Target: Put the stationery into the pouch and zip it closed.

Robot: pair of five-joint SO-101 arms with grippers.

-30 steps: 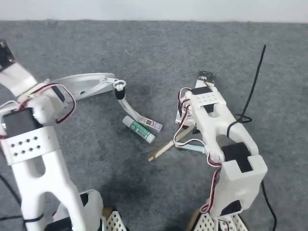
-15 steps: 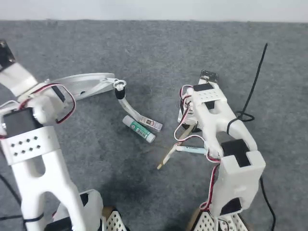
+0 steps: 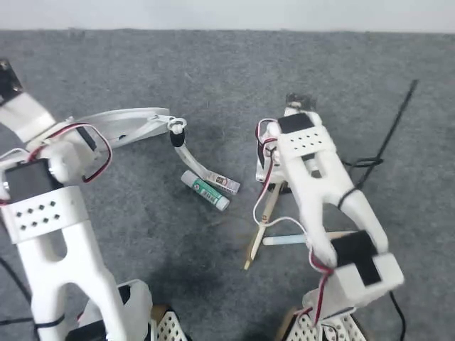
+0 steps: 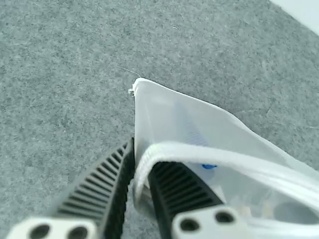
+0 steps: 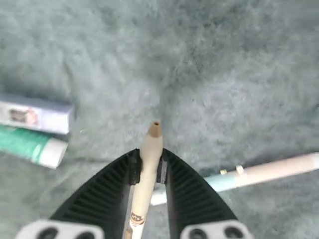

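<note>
A translucent white pouch (image 3: 135,122) is held up at the left of the grey mat; my left gripper (image 4: 142,169) is shut on its rim, and something blue shows inside the pouch (image 4: 199,129). My right gripper (image 5: 148,164) is shut on a beige pen (image 5: 149,144), which slants toward the front in the high view (image 3: 261,227). A light blue and beige pen (image 3: 302,239) lies under the right arm. A green glue stick (image 3: 206,192) and a white tube (image 3: 222,184) lie side by side mid-mat. A white pen with a black cap (image 3: 186,153) lies beside the pouch.
A black cable (image 3: 387,135) trails over the mat to the right of the right arm. The arm bases stand at the front edge. Open grey mat stretches along the back and between the two arms' bases.
The right arm has swung with the beige pen, whose free end has moved toward the front and right, so it points more steeply forward. The left arm and pouch have kept still.
</note>
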